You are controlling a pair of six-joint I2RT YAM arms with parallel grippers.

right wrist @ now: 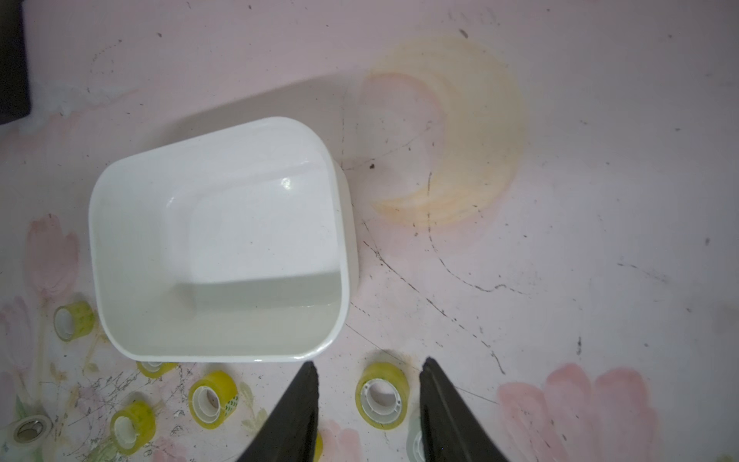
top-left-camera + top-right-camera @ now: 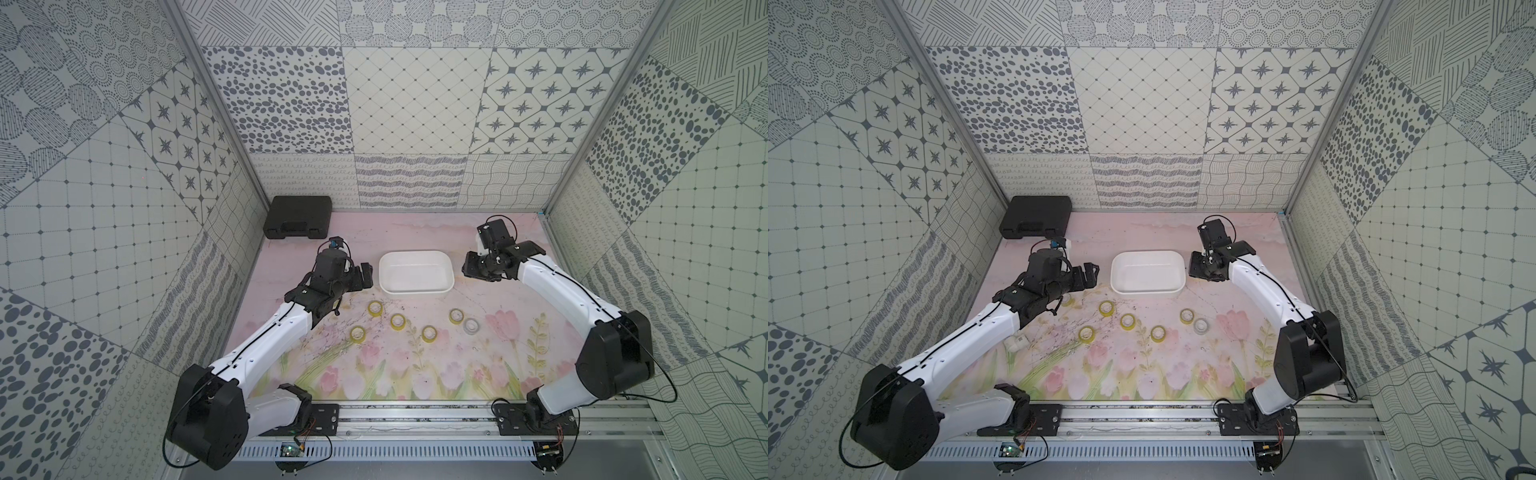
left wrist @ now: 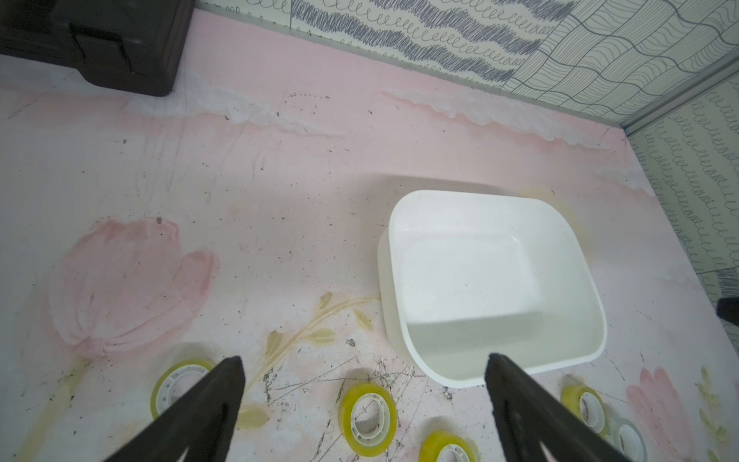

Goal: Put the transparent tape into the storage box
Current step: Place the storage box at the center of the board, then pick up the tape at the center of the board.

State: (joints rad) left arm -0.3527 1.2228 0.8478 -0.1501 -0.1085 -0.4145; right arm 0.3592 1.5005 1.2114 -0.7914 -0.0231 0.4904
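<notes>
The left arm (image 2: 270,332) holds its jaws wide apart, and the right arm (image 2: 552,286) holds its jaws partly apart; neither pair grips anything. The white box (image 2: 415,291) stands on the tabletop (image 2: 415,374) between the two pairs of jaws. The tape rolls (image 2: 397,321), most yellow and one greyish (image 2: 471,326), lie loose on the tabletop outside the box, lower than both pairs of jaws.

Top views look down from high; both wrist cameras, nearer, share the storage box (image 3: 480,272) (image 1: 224,240).
</notes>
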